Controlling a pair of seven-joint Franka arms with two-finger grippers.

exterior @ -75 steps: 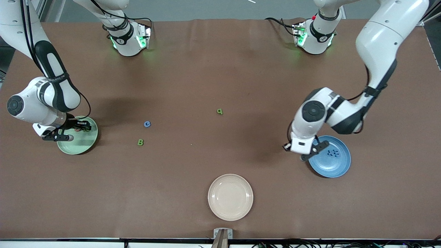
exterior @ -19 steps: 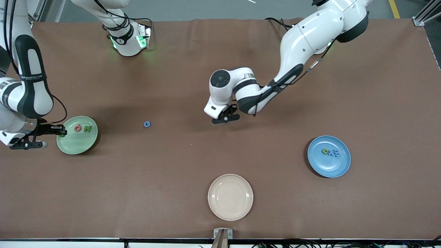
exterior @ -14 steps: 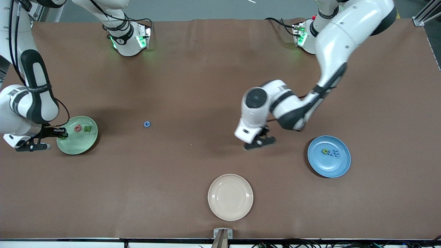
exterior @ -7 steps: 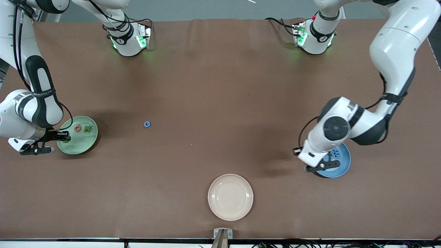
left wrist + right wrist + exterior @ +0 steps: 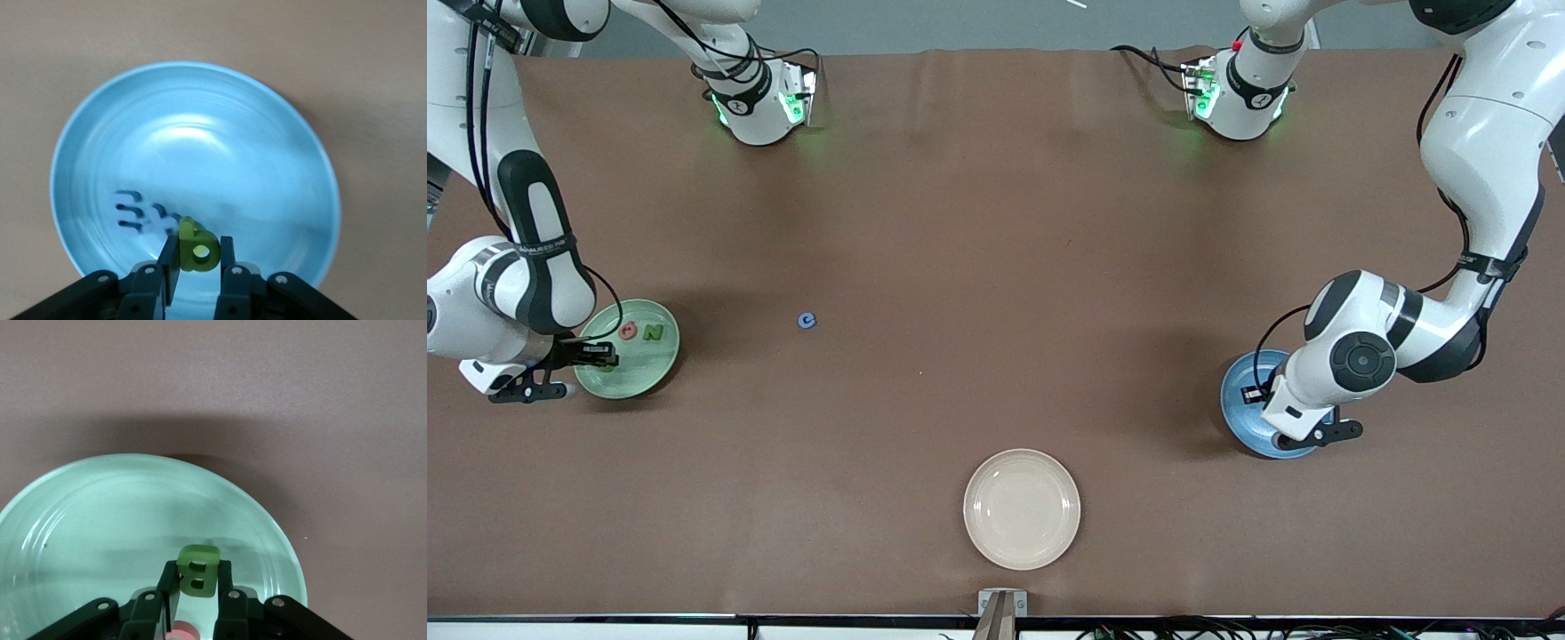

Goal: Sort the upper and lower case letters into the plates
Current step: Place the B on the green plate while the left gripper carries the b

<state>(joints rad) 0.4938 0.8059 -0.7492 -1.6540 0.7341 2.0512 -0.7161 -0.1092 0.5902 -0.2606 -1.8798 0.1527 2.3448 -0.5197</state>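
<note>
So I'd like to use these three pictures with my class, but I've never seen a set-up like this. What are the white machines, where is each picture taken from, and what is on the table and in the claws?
The white machines are two robot arms, each ending in a two-finger claw called a gripper. The wide picture comes from a high camera facing them across the brown table. The two close-ups come from cameras on the arms' wrists, looking down past the fingers.

The left gripper is over the blue plate and pinches a small green letter; blue letters already lie in that plate. The right gripper is over the mint green plate and pinches a green B. That plate holds a red letter and a green N.

A small blue letter c lies loose on the table, and a cream plate sits nearest the front camera.
</note>
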